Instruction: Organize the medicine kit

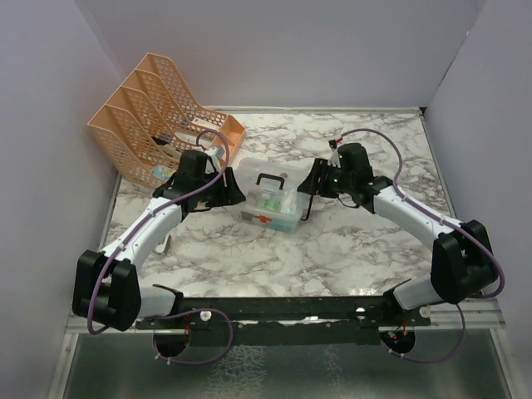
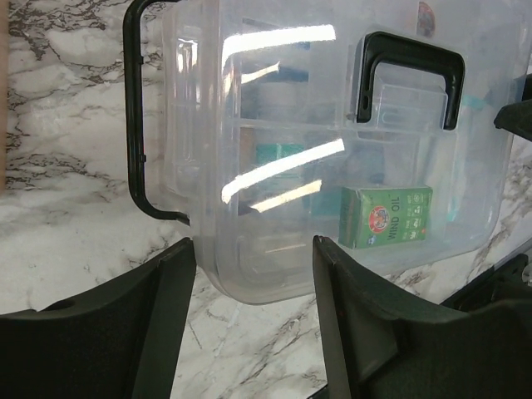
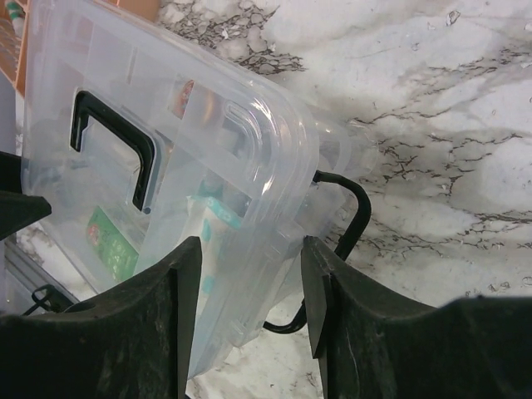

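**Medicine kit** (image 1: 270, 202): a small rectangular box of clear, glossy plastic with rounded corners. It stands at the middle of the bench (image 1: 349, 249), between the two tools. Its lid carries a black, squared top handle (image 2: 407, 75), and a thin black wire loop (image 2: 133, 108) curves along one end. A green printed carton (image 2: 385, 216) shows through the wall, and there is a red mark (image 1: 264, 219) on the near side.

**Left tool** (image 2: 253, 243): matte black fingers stand on either side of the kit's left end. Whether they press on it cannot be told.

**Right tool** (image 3: 251, 243): its fingers likewise flank the lid's edge at the right end, contact uncertain.

**Bench:** white stone-patterned surface with grey veining.

**File rack** (image 1: 150, 108): peach perforated mesh with slanted compartments, at the far left corner.
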`<state>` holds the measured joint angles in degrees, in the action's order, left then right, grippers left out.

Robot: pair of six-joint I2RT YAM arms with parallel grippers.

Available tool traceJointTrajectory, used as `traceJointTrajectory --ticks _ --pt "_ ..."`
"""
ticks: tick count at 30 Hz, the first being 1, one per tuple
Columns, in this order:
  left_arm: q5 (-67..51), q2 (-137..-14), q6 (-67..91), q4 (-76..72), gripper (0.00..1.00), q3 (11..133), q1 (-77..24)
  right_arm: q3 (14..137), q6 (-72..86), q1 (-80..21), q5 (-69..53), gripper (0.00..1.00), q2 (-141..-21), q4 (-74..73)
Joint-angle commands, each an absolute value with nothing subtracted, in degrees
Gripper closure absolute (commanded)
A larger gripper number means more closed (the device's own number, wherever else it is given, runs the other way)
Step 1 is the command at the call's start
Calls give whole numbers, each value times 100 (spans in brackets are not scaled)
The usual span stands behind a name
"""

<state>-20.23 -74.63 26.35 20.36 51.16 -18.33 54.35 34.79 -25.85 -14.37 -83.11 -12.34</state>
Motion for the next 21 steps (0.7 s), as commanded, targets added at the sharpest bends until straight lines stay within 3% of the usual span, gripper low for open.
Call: traceJointTrajectory --ticks 1,7,11,13,21 --pt "-2292 -7578 2581 3033 39 4849 -2025 5582 2836 -2618 -1472 51 -8473 -1548" --pt "-1756 -7497 2392 3187 23 5517 -1958 5593 3207 -2528 -1093 40 -8029 -1748" --pt "-1400 -7486 2242 3262 15 5841 -1891 5541 3328 -2522 -905 17 -7695 -1760" --pt "-1398 -7497 2227 3250 14 5992 -1879 5458 3381 -2522 -948 12 -7526 -1634" --pt "-1174 -7905 2423 2902 14 6475 -1870 4734 4191 -2497 -736 7 -6952 -775"
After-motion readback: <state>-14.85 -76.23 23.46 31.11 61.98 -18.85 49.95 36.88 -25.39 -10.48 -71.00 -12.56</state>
